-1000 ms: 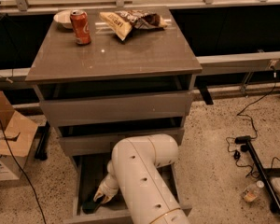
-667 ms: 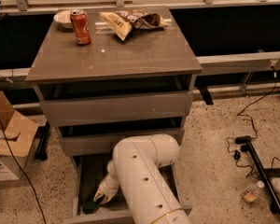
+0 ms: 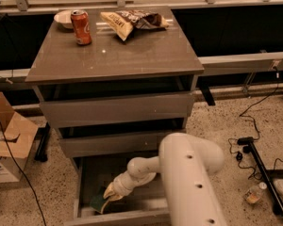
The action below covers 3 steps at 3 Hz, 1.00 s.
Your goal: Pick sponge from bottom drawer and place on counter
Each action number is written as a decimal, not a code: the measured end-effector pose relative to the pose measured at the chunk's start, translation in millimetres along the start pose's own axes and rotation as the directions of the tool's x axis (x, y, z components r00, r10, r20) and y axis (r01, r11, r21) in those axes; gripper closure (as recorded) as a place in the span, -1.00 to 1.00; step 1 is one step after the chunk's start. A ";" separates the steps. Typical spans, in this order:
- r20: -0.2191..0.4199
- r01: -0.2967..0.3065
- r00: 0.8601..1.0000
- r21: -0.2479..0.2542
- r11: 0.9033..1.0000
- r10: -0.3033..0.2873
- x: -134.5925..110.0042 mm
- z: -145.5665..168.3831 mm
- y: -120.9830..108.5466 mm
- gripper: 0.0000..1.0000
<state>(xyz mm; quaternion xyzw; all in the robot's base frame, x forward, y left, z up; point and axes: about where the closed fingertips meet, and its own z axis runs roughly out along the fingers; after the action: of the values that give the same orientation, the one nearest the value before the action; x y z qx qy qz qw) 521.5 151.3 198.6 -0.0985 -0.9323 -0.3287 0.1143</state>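
Note:
The bottom drawer (image 3: 85, 178) is pulled open below two shallower grey drawers. The sponge (image 3: 99, 203), dark green with a yellow edge, is held just above the drawer floor near the front left. My white arm reaches down into the drawer, and my gripper (image 3: 109, 195) is right at the sponge, holding its right end. The counter (image 3: 132, 51) is the glossy grey-brown top of the cabinet, well above the gripper.
On the counter stand an orange can (image 3: 81, 27), a white bowl (image 3: 63, 18) and a tan and brown snack bag (image 3: 132, 21) along the back. A cardboard box (image 3: 9, 145) sits on the floor left. Cables and a black stand (image 3: 259, 159) lie right.

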 end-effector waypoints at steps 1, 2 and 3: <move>0.038 0.055 0.998 -0.082 0.995 -0.052 8.3 -59.4 -1.2 1.00; 0.073 0.124 0.991 -0.145 0.982 -0.114 17.1 -126.4 -1.4 1.00; 0.118 0.224 0.971 -0.169 0.960 -0.206 30.4 -202.7 3.3 1.00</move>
<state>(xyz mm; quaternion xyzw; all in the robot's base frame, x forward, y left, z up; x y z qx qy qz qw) 523.4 28.4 362.7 -0.0229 -0.9082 -0.4174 0.0218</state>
